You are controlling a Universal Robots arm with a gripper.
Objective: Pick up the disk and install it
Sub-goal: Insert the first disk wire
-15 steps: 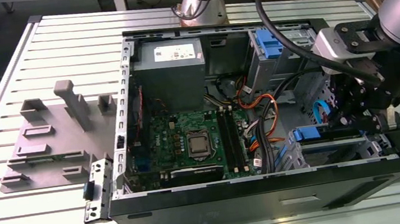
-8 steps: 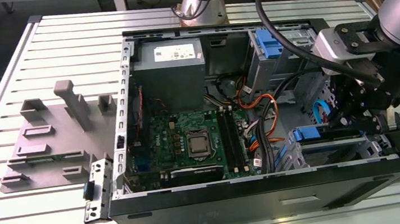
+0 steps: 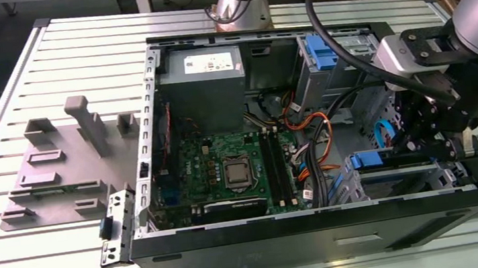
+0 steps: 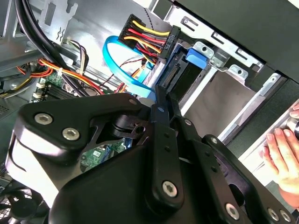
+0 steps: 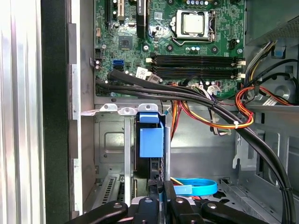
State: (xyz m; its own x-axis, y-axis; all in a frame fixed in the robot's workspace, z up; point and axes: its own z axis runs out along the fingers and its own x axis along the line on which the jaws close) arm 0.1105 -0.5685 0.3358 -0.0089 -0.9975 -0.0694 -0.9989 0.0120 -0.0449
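Motherboard [image 3: 225,169] sits mid-case. At the case's front corner, on the exterior view's right, the disk [image 5: 150,140] stands edgewise in the drive cage [image 3: 398,180]. Gripper [image 5: 160,186] jaws narrow, clamping the disk. Judgement: seat squarely, keeping clear of the cables [image 5: 205,100].

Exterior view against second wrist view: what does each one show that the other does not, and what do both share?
The exterior view adds the grey fixture plate on the slatted table, the power supply with its white sticker, and the processor on the motherboard. The second wrist view adds a person's hand at the case edge and a black connector with yellow and red wires. Both show the tool, the disk with its blue tab in the drive cage, and the light blue cable.
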